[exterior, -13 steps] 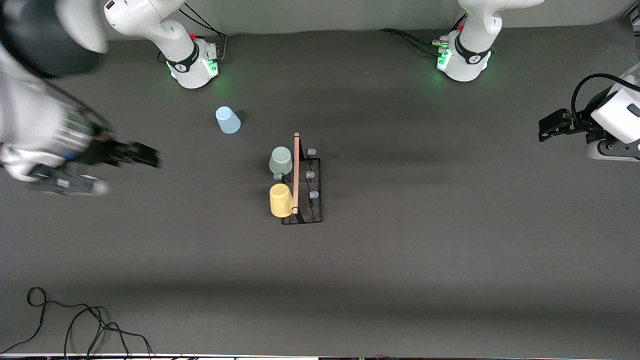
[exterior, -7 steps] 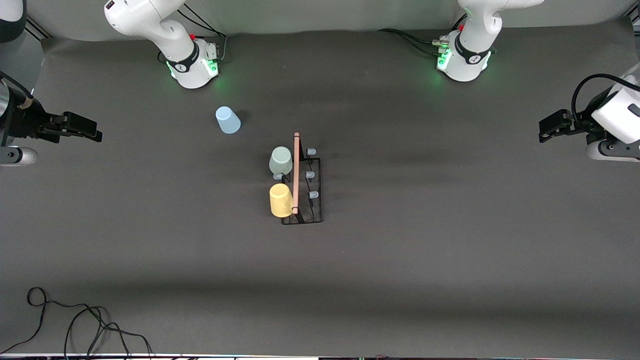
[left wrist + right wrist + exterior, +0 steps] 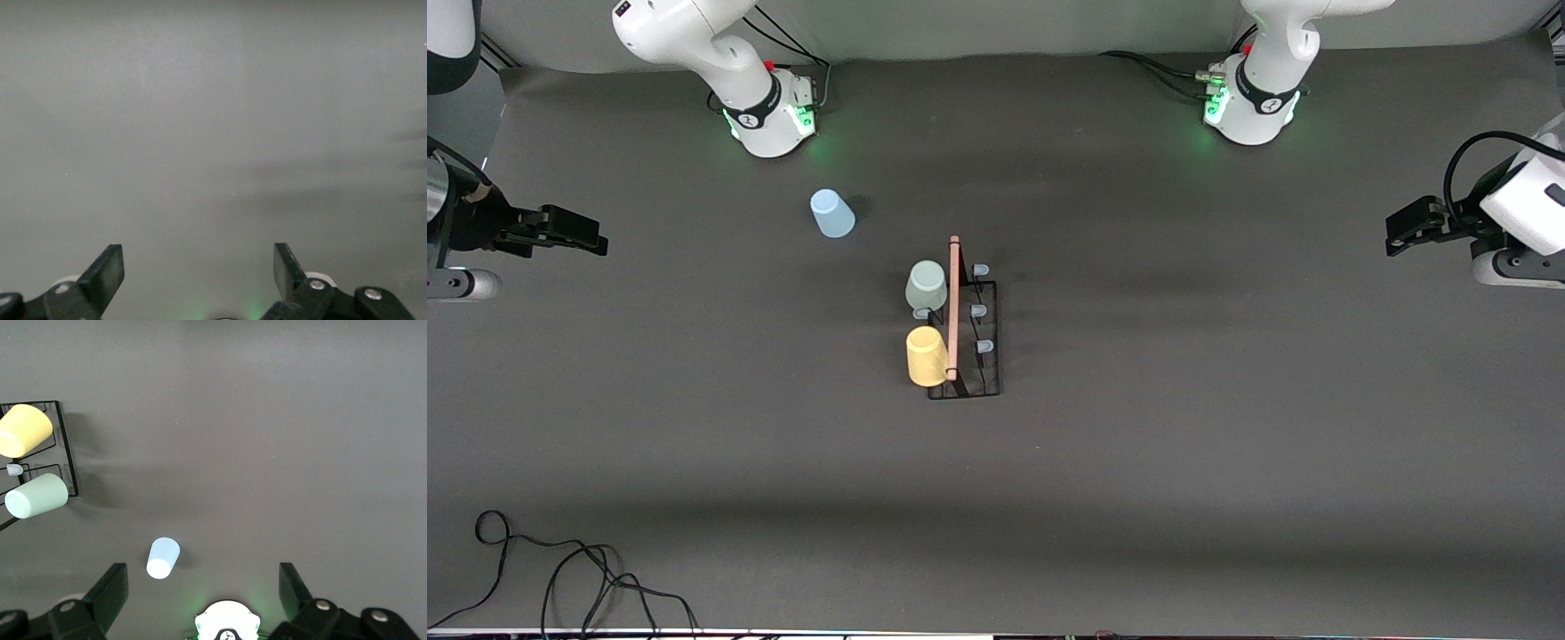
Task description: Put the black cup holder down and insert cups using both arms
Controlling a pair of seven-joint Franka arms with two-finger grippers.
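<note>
Blue cup stands off the holder, toward the right arm's base, far nearer the right gripper. Both grippers gape empty; the left gripper waits over its table end.

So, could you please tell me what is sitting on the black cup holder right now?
On the black cup holder sit the pale green cup and the yellow cup, both on the side toward the right arm's end. Their pegs are covered. Four pale-tipped pegs stay bare.
</note>
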